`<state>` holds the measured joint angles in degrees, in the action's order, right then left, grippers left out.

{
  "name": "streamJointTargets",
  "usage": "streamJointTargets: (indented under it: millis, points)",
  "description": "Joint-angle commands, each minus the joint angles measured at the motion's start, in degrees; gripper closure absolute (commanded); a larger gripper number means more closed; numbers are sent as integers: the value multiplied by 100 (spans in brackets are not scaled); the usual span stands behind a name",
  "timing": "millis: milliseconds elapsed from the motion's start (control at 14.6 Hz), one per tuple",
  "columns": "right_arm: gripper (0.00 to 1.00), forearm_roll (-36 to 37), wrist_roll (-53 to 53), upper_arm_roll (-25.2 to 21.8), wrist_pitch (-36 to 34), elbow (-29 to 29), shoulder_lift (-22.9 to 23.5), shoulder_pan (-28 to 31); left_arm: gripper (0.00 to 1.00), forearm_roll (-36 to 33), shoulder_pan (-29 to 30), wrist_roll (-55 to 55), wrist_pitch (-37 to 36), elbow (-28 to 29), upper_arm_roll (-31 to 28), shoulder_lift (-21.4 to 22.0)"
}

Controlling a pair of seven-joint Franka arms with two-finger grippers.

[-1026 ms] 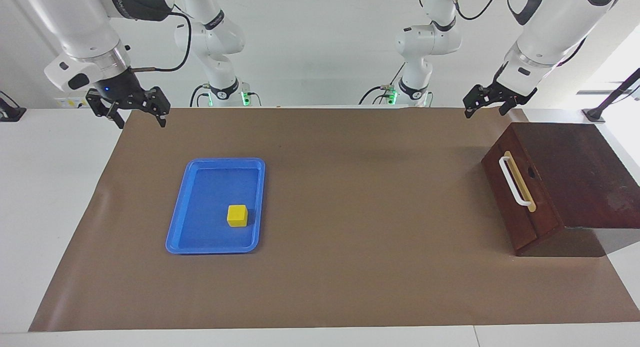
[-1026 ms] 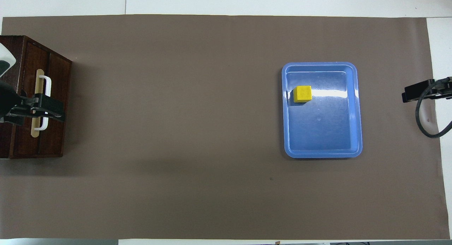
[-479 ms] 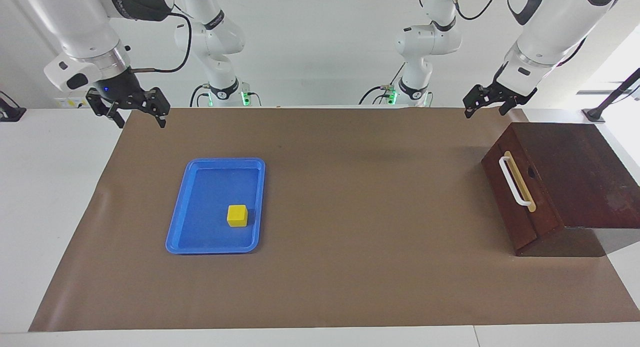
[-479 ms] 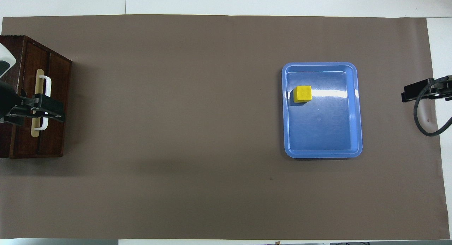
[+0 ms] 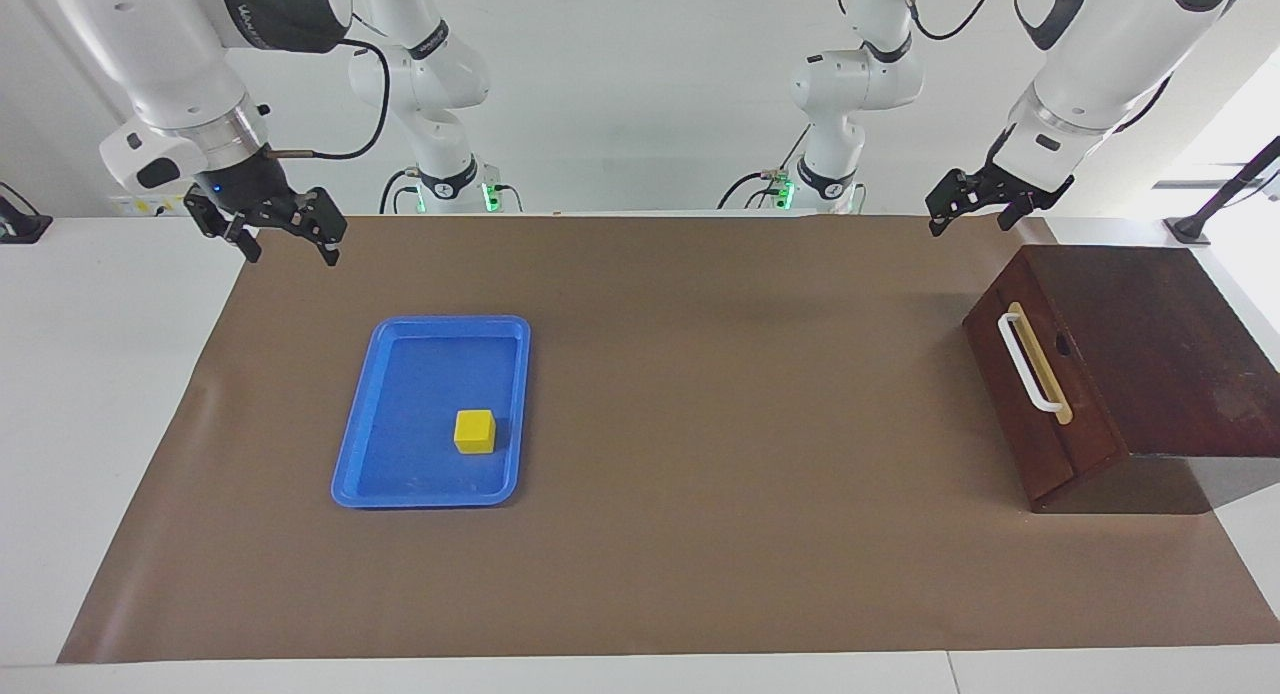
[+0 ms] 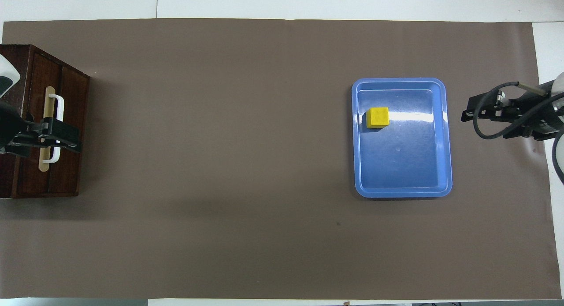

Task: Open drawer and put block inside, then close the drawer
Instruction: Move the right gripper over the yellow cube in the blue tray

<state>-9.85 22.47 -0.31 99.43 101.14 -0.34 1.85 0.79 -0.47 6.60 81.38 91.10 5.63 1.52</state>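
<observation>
The drawer [image 5: 1030, 394] of the dark wooden box is closed, with its white bar handle [image 5: 1028, 364] facing the middle of the table; it also shows in the overhead view [image 6: 57, 125]. The yellow block [image 5: 475, 431] lies in the blue tray [image 5: 400, 494], also seen from overhead as block [image 6: 378, 117] and tray [image 6: 445, 165]. My left gripper [image 5: 968, 224] is open and raised in the air, apart from the box; from overhead the left gripper [image 6: 77, 139] covers the handle. My right gripper [image 5: 292, 254] [image 6: 468, 114] is open, raised over the mat's edge beside the tray.
A brown mat [image 5: 700, 424] covers the table. The wooden box [image 5: 1150, 344] stands at the left arm's end, the tray toward the right arm's end. A black mount [image 5: 1220, 204] stands on the table's corner by the box.
My right gripper has moved in toward the tray and a little lower. The left arm, the drawer and the block have not moved.
</observation>
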Motion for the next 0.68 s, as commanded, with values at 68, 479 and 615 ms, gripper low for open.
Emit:
streamJointTargets:
  millis: [68, 479, 615]
  points:
    - [0, -1148, 1834, 22, 559, 221, 445, 26, 0, -9, 21, -54, 106, 197, -19, 173]
    - [0, -2564, 3314, 13, 1158, 283, 1166, 34, 0, -9, 21, -54, 106, 197, -19, 173]
    - [0, -2803, 3535, 22, 1097, 275, 1430, 34, 0, -9, 21, -54, 106, 197, -19, 173]
